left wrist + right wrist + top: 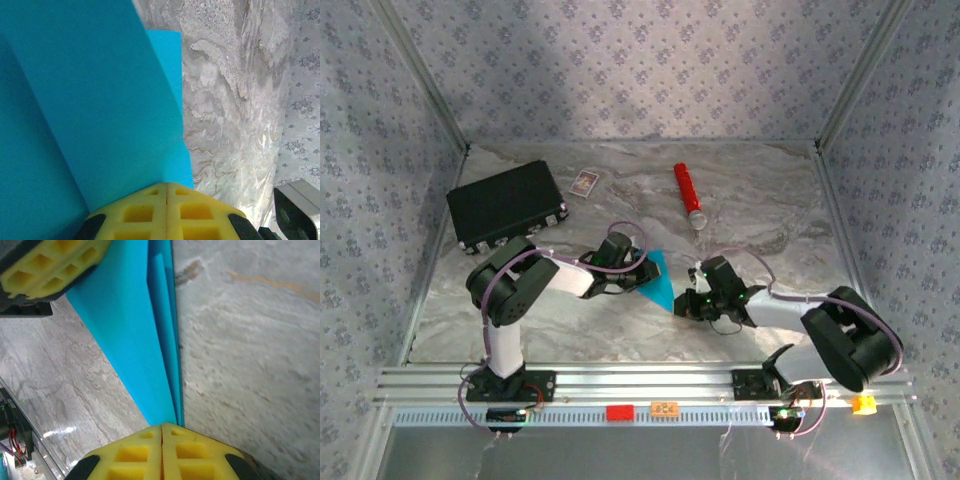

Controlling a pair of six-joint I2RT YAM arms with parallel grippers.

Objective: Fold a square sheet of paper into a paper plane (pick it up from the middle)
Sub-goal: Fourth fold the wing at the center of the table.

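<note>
Folded paper (658, 280) is pinched by left end effector (166, 186) and right end effector (161, 427); black case (506, 205) sits closed.

Top external: we look down from above and behind the arm bases (510, 385), facing the far wall (640, 70), set far enough back to take in the whole marble table (760, 210). Left wrist: we sit just behind the left gripper (166, 185), which lies at our bottom edge, and face along it at very close range onto the cyan paper (90, 110), with marble beyond on the right. Right wrist: we sit just behind the right gripper (161, 426), equally near, facing along the paper's folded edge. Shared: all three views hold the paper and the marble around it; the right wrist view also catches the left gripper, upper left.
</note>
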